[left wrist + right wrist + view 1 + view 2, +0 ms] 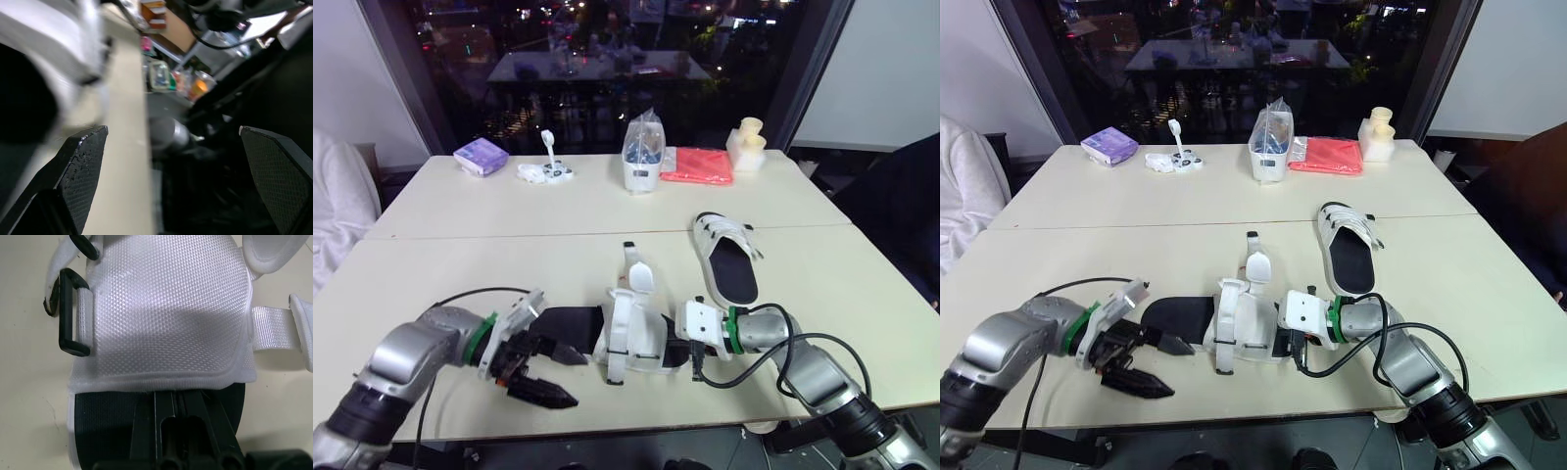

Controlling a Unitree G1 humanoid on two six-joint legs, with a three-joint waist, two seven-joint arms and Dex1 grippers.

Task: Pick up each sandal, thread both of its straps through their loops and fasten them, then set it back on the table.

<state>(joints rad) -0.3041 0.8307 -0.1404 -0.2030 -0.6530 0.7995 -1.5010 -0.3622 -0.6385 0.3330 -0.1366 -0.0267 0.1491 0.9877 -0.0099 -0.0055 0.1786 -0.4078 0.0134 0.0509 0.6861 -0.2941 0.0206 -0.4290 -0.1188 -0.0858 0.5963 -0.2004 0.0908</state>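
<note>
White mesh upper, black footbed: near sandal (631,338) lies flat near front edge of table (460,284), between both grippers, one strap standing loose. Left gripper (553,375) spread wide, empty, at sandal's left end. Right gripper (185,431) at other end, black against black footbed, half hidden by upper: cannot tell whether clamped. Second sandal (726,257) farther back, apart.

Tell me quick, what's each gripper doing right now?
Left gripper: open, holding nothing.
Right gripper: shut, at the front end of the near sandal; whether it grips it cannot be told.
</note>
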